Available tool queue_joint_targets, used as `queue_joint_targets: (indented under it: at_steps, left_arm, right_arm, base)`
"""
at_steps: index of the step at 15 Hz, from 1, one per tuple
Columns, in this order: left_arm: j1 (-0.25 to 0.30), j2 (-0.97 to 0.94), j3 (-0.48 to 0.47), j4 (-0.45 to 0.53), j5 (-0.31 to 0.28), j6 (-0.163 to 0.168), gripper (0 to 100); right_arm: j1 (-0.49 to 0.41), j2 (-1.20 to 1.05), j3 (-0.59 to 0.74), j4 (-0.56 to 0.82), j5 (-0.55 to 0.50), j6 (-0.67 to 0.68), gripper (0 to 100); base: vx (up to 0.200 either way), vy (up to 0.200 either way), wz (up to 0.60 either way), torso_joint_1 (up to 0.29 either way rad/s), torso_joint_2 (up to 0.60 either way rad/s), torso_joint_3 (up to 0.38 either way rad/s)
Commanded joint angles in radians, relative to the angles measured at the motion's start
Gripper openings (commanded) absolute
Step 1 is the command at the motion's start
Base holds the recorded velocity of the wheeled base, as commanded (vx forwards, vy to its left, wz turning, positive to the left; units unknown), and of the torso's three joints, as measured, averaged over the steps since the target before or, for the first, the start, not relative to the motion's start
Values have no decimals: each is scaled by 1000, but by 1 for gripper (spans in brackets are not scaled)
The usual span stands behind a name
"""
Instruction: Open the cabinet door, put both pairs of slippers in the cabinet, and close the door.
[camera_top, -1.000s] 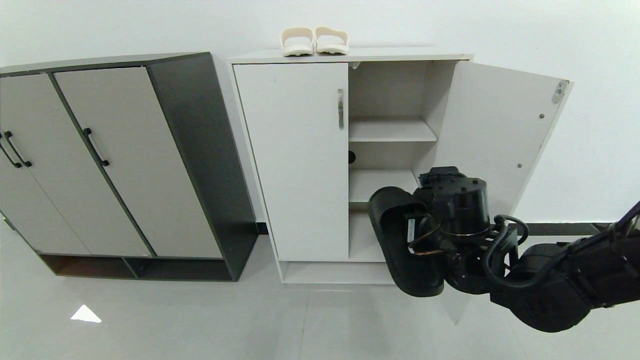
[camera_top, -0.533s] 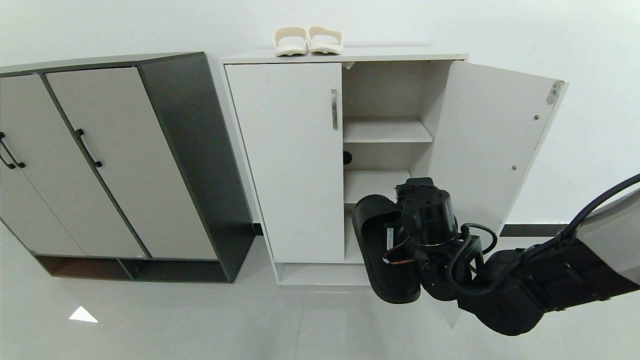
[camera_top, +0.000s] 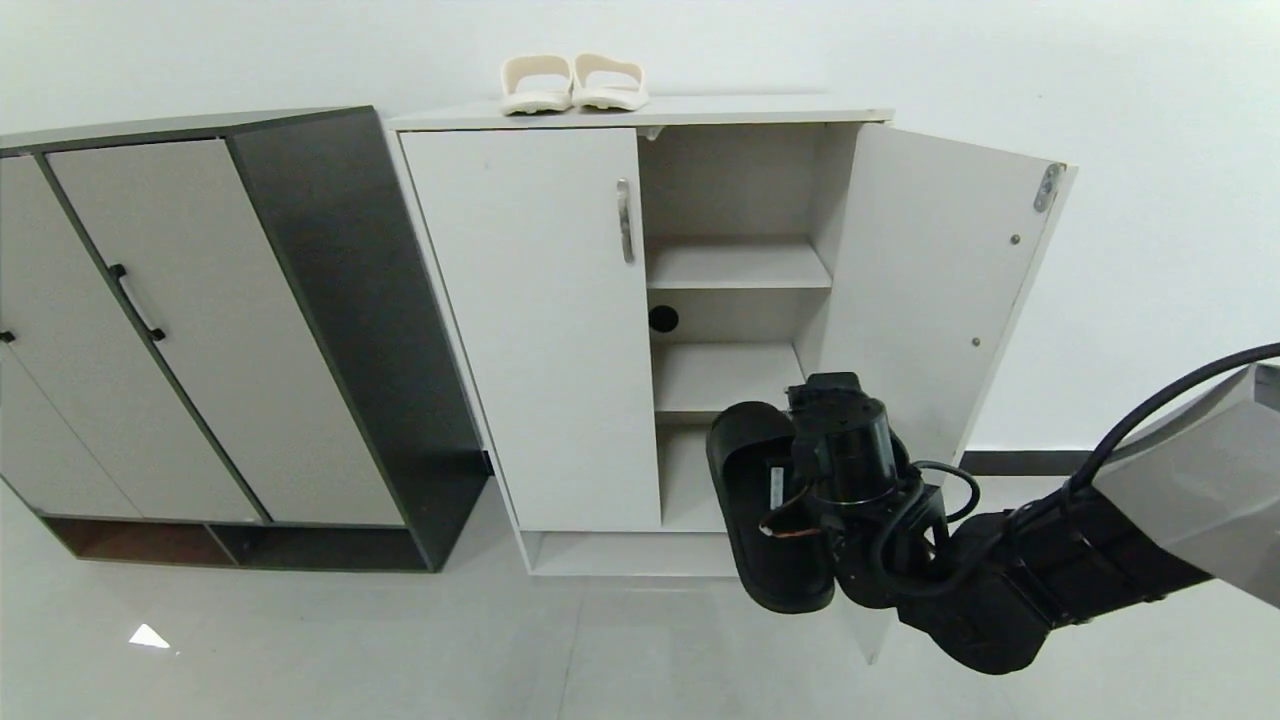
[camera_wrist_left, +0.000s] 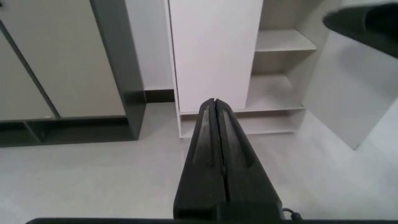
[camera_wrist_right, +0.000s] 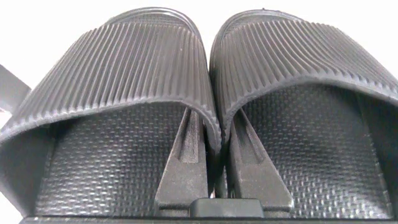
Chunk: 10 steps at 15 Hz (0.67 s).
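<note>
White wall (camera_top: 1150, 150) and pale grey floor (camera_top: 400, 650) frame two cabinets standing side by side. On the left is a dark cabinet (camera_top: 330, 300) with grey doors, all shut. Just right of it stands the white cabinet (camera_top: 760, 108). Its left door (camera_top: 530, 330) is shut, with a metal handle (camera_top: 624, 220) at the inner edge. Its right door (camera_top: 920, 290) is swung wide open to the right. Inside the open half are an upper shelf (camera_top: 735, 265) and a lower shelf (camera_top: 720, 375), with a round hole (camera_top: 662, 319) in the back panel between them.

Cream slippers (camera_top: 572, 83) sit side by side on the cabinet top, above the shut door.

Black slippers (camera_top: 765, 520) are held on end in front of the open half, low down, nearer than the lowest compartment. The right gripper (camera_wrist_right: 214, 143) has one finger inside each slipper and pinches the two adjoining strap walls together between them.

The left gripper (camera_wrist_left: 214, 106) hangs above the floor, near side of the white cabinet, its fingers pressed together on nothing.
</note>
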Motion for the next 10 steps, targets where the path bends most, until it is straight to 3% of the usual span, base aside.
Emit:
queue_joint_targets:
  at_steps: [1, 7, 10]
  left_arm:
    - [-1, 0, 0, 0, 0, 0, 0]
    - [0, 2, 0, 1, -1, 0, 0]
    - [-1, 2, 0, 0, 0, 0, 0]
  right_arm:
    - [6, 23, 0, -2, 2, 0, 0]
    - [15, 24, 8, -17, 2, 2, 0]
    - [12, 30, 11, -17, 1, 14, 0]
  base:
    - [0, 0, 0, 0, 0, 0]
    - [0, 0, 0, 0, 0, 0]
    - [0, 0, 0, 2, 2, -147]
